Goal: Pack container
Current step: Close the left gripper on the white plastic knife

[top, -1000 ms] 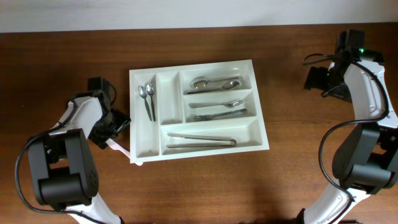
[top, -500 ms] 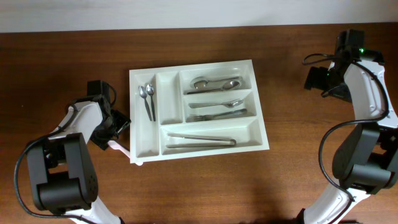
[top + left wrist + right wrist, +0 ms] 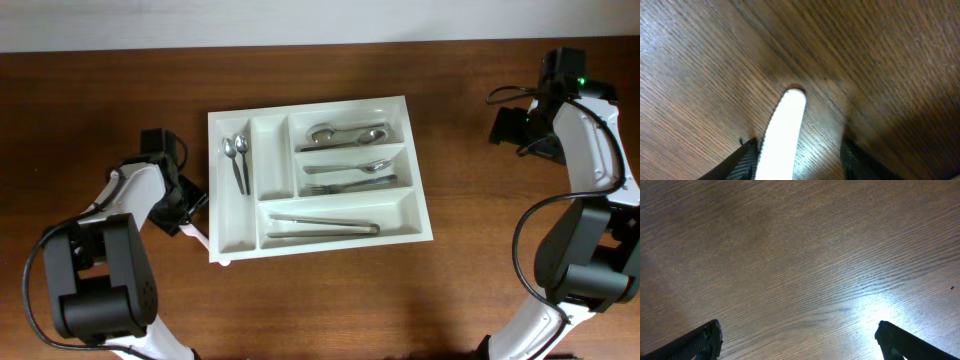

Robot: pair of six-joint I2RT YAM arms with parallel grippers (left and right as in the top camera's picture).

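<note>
Though partly filled, white five-compartment container (image 3: 270,160)

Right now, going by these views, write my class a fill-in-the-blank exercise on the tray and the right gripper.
1. The tray has ___ compartments.
2. Its leftmost compartment holds ___ spoons.
3. The slot just right of them is ___.
4. The right gripper hangs over the table with its jaws ___.

Missing words: five; two; empty; open.
</note>
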